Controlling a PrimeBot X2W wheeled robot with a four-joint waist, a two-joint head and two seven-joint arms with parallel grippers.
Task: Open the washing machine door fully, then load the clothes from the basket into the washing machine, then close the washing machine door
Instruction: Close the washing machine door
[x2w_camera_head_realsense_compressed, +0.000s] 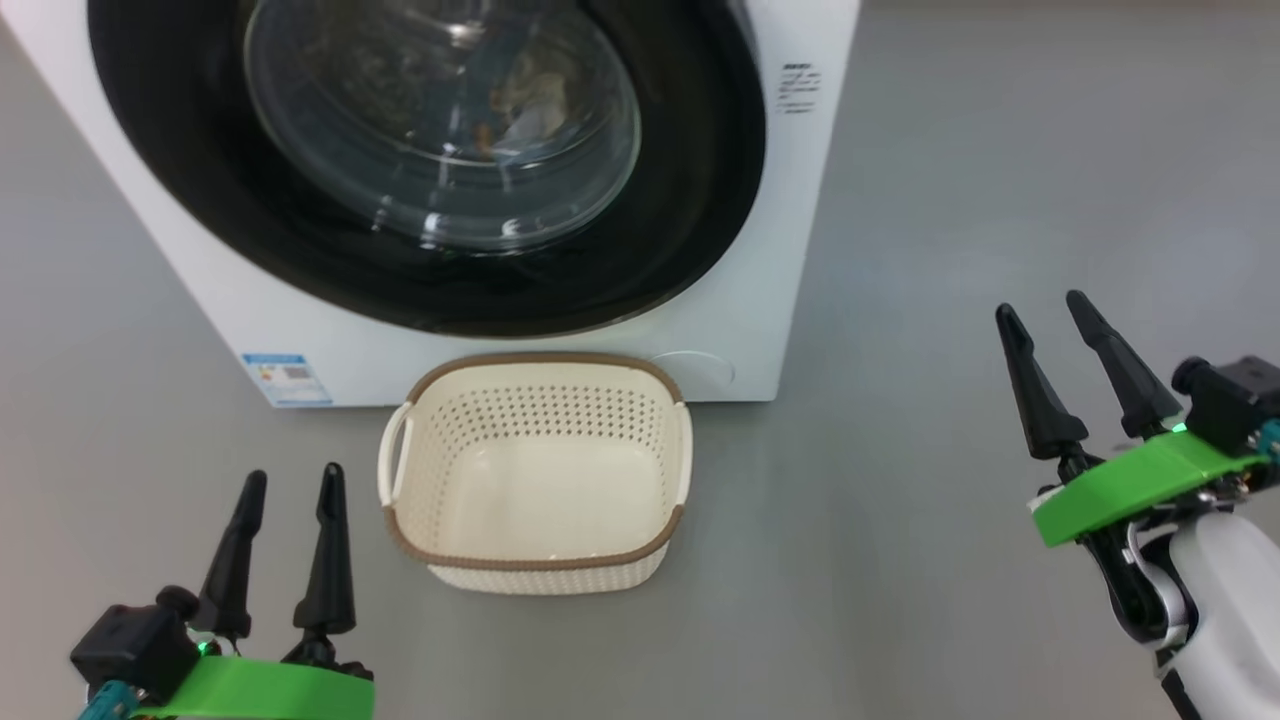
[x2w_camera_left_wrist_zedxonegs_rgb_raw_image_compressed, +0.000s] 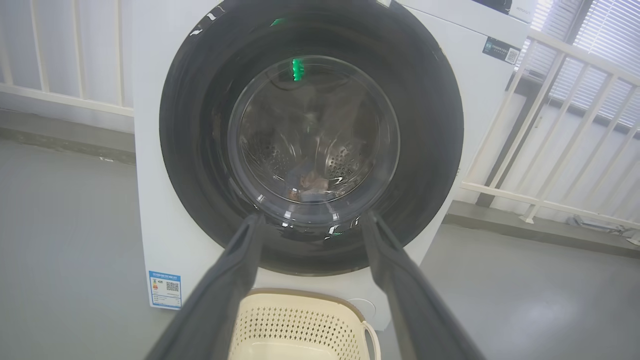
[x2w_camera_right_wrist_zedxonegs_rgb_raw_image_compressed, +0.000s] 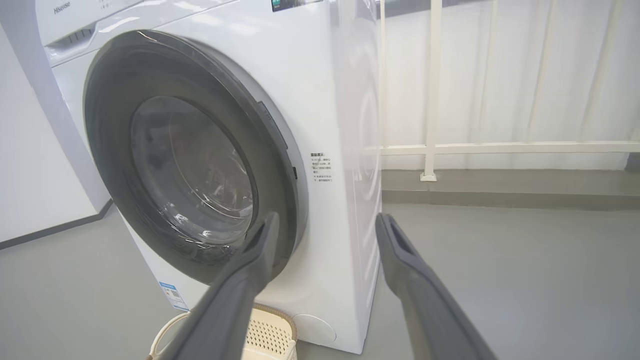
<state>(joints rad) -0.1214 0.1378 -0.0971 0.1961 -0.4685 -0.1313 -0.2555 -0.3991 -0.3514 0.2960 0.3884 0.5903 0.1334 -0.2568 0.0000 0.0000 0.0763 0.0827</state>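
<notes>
Left gripper (x2w_camera_head_realsense_compressed: 293, 478): fingers apart and holding nothing; it sits low, just left of the basket (x2w_camera_head_realsense_compressed: 545, 357), tips aimed at the washing machine (x2w_camera_head_realsense_compressed: 330, 340).
Right gripper (x2w_camera_head_realsense_compressed: 1040, 305): fingers apart, also empty, well off to the basket's right over bare floor (x2w_camera_head_realsense_compressed: 950, 150).
Basket: between your 2 grippers, nearer the left one, close to the machine's foot; nothing lies in it.
Clothes (x2w_camera_left_wrist_zedxonegs_rgb_raw_image_compressed: 312, 182): a dim bundle low in the drum, seen through the glass.
Washing machine door (x2w_camera_head_realsense_compressed: 690, 180): flat against the front in all 3 views, with no gap visible. Whether the latch has caught cannot be told.
Deciding relation: the door stands ahead of and above both grippers. Its notch (x2w_camera_right_wrist_zedxonegs_rgb_raw_image_compressed: 276, 129) is on the edge toward your right, so the right arm is nearer.
Judgement: loading and closing look done. If you want a seating press, send the right gripper straight into the black ring beside that notch, not onto the glass.
</notes>
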